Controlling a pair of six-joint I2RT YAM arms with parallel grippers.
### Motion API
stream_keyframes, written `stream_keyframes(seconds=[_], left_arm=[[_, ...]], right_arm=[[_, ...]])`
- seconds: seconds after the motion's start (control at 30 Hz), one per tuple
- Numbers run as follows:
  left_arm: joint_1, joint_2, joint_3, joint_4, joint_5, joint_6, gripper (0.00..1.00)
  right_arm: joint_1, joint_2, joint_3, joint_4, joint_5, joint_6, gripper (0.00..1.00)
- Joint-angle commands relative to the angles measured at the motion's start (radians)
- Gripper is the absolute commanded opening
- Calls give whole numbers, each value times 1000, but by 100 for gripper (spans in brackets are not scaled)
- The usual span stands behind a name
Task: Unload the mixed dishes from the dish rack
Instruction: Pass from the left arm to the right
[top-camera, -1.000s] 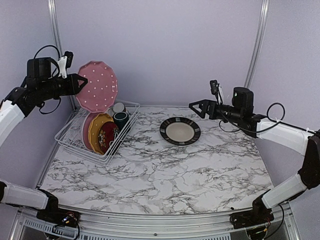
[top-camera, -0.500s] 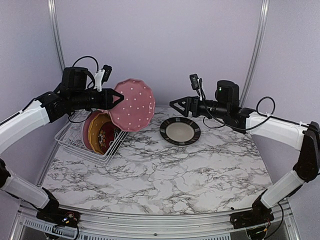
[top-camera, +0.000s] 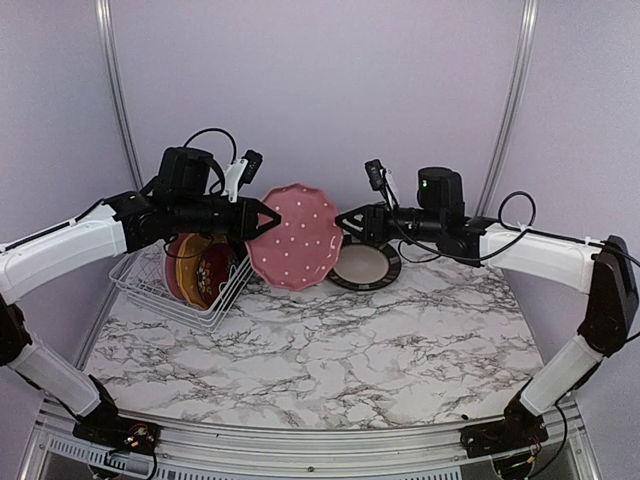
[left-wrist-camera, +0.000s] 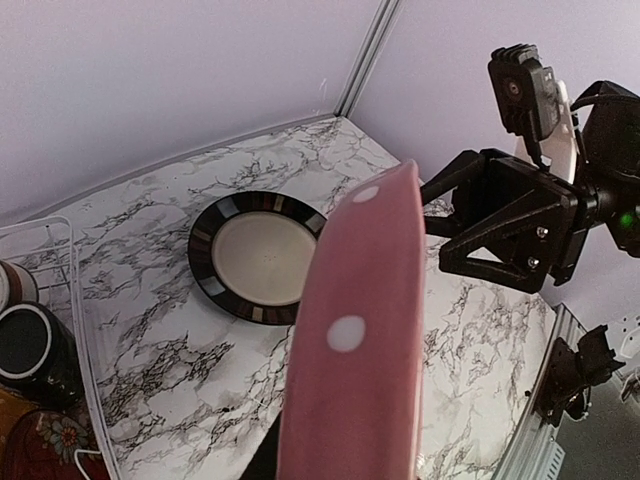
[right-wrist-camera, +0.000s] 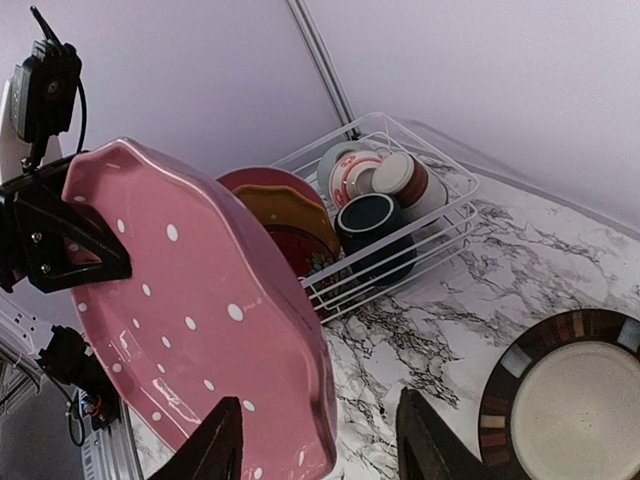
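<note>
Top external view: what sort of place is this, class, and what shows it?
Likely a robot test bench: marble-patterned table, plain lilac walls, left arm and right arm, white wire dish rack.

A round pink plate with white dots (top-camera: 297, 237), scallop-rimmed, hangs on edge above the surface, gripped at its rim by the left pincer (top-camera: 270, 220). A black-rimmed cream plate (left-wrist-camera: 262, 255) lies flat on the surface. The white wire dish rack (top-camera: 140, 283) holds an upright orange-yellow plate (right-wrist-camera: 290, 210), a dark red floral plate (top-camera: 216, 272), a dark teal mug (right-wrist-camera: 372, 228) and small pale cups (right-wrist-camera: 358, 172).
</note>
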Motion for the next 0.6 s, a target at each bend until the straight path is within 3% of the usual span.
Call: stream_keyframes(seconds=[0.0, 0.37, 0.5, 0.57], left_arm=[[-7, 1, 24, 185, 79, -19, 0], [-7, 21, 13, 243, 131, -66, 0], [-7, 27, 17, 243, 136, -68, 0], [-7, 28, 16, 239, 130, -70, 0]], right_arm=[[14, 20, 37, -27, 18, -36, 46], [22, 44, 51, -50, 28, -59, 25], [22, 44, 52, -52, 35, -57, 0], [22, 37, 51, -51, 41, -54, 0]])
